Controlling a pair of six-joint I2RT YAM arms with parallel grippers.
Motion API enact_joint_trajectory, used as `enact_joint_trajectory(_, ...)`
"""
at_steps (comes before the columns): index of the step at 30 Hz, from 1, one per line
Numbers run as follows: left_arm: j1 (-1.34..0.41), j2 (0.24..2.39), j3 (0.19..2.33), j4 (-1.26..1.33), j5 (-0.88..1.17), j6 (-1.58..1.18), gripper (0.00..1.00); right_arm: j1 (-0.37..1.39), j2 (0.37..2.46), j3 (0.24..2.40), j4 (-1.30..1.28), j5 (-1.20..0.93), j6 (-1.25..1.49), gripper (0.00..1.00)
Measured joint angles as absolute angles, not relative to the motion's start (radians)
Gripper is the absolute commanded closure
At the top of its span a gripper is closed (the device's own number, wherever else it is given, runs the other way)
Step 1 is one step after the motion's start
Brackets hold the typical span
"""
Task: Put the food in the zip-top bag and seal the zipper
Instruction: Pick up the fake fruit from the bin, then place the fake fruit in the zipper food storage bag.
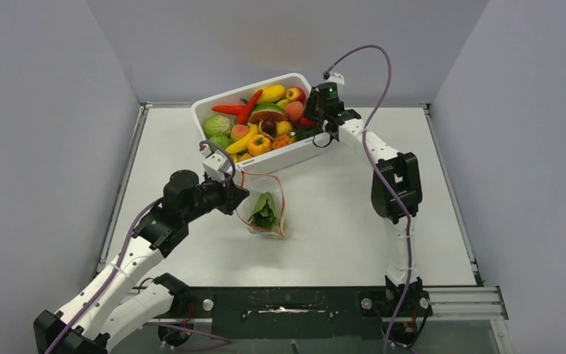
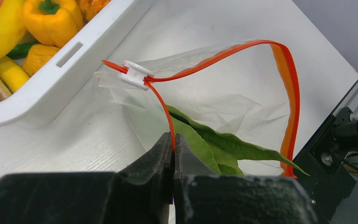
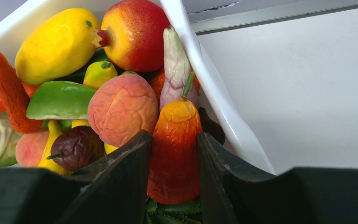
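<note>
We have a bunch of green leaves [image 2: 214,144] in the zip-top bag [image 2: 223,102], left gripper [image 2: 174,140] pinching its unsealed zipper [image 2: 214,58], right gripper [image 3: 173,137] clasping an orange fruit [image 3: 175,163] in the tub [image 3: 214,93].

Plain grey booth around a white table [image 1: 339,228], that's your whole backdrop.
You've got a matte white top boxed in by three bare pale grey walls: the back wall [image 1: 287,37] behind the far edge, the left wall [image 1: 44,118] and the right wall [image 1: 534,118] along the sides. A thin metal frame [image 1: 405,106] trims the far edge, and a black rail [image 1: 287,302] runs along the near edge. Light's soft and even, with a faint warm patch on that back wall.
</note>
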State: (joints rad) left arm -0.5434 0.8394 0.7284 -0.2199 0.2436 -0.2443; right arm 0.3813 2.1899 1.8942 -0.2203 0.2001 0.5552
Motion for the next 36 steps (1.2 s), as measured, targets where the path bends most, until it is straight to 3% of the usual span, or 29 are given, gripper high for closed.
enact_joint_trajectory(11,-0.523,0.851,0.728,-0.209,0.245,-0.272,1.00,0.364,2.094,1.808,-0.211,0.132,0.528,0.81)
enact_joint_trajectory(28,-0.477,0.898,0.715,-0.113,0.284,-0.409,1.00,0.362,1.687,1.505,-0.168,-0.002,0.452,0.82)
enact_joint_trajectory(36,-0.469,0.913,0.717,-0.113,0.270,-0.509,1.00,0.444,1.464,1.342,-0.173,-0.063,0.429,0.81)
